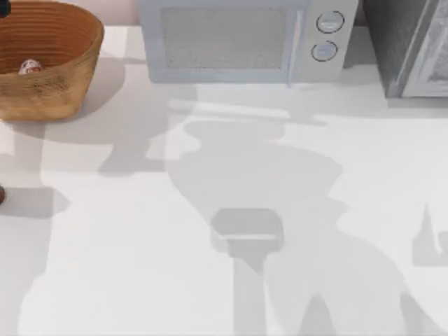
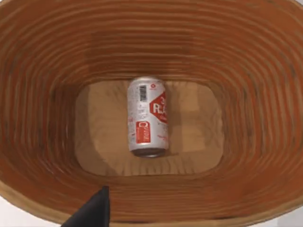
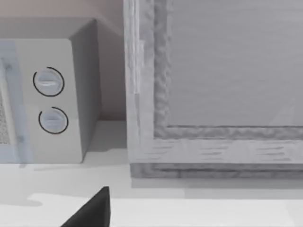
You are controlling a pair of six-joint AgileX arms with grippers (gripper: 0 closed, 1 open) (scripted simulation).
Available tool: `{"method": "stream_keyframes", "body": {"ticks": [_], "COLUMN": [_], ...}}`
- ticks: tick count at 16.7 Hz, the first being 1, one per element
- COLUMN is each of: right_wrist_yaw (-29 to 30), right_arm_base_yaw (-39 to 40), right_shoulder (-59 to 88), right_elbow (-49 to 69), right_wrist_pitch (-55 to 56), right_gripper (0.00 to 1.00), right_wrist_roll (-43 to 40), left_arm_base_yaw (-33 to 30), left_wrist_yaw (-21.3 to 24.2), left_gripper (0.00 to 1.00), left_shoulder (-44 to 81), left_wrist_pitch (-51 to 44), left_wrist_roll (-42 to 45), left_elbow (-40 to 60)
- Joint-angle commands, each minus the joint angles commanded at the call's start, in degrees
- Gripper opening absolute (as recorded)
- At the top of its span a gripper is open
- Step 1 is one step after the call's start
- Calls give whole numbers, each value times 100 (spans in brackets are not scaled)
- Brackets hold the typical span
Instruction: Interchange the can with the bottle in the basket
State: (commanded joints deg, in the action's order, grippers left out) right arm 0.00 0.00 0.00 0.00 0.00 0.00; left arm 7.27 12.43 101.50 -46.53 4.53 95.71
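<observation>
can [image 2: 147, 117] lying on its side on floor of wicker basket [image 1: 77, 70], top-left of surface | my left jaws above it, spread or pinched: cannot tell | light, stiff, slick; take across mid-body | right arm parked facing microwave [image 3: 57, 94]

We see an orange-brown basket [image 1: 66, 66] with ribbed inner walls and a paler tan outside. The can [image 2: 148, 117] in it is silver with red panels, white lettering and a barcode. The tabletop [image 1: 126, 266] is white, the microwave [image 1: 245, 38] pale grey with two ringed dials.
</observation>
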Motion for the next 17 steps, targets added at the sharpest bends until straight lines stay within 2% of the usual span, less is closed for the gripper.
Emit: {"method": "stream_keyframes", "body": {"ticks": [4, 8, 12, 17], "right_wrist_yaw": [0, 0, 0, 0], "right_arm_base_yaw": [0, 0, 0, 0], "right_shoulder": [0, 0, 0, 0], "right_elbow": [0, 0, 0, 0], "right_wrist_pitch": [0, 0, 0, 0], "right_gripper": [100, 100, 100, 100], "right_wrist_roll": [0, 0, 0, 0], "left_arm_base_yaw": [42, 88, 123, 57], "left_wrist_yaw": [221, 341, 372, 383], "left_gripper": [100, 100, 100, 100], "left_shoulder": [2044, 3511, 4129, 4057], "left_wrist_pitch": [-942, -1600, -1882, -1863], "left_wrist_roll": [77, 137, 165, 176], "left_elbow": [1824, 3147, 3718, 3800]}}
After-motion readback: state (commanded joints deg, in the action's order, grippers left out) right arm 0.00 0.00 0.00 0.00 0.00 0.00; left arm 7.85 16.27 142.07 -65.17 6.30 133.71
